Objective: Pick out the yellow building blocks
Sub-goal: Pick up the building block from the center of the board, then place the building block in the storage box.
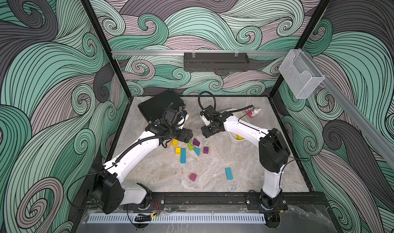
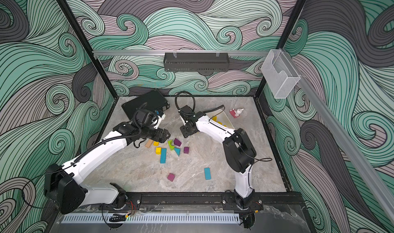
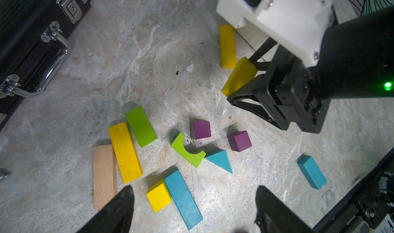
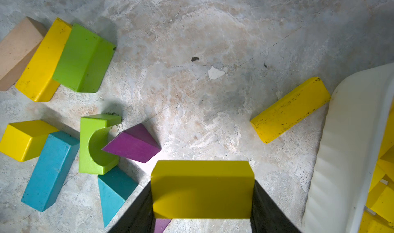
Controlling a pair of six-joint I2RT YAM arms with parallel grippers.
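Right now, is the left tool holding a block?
No, the left tool hangs open and empty above the yellow cube on the table.

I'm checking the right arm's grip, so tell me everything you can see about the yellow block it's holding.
The held yellow block is a flat rectangular slab, painted bright yellow, probably wood, with softly rounded edges and a clean surface. The right gripper is shut on it, one dark finger pressed against each short end. The left wrist view shows it raised off the marble-look tabletop, tilted, touching no other block.
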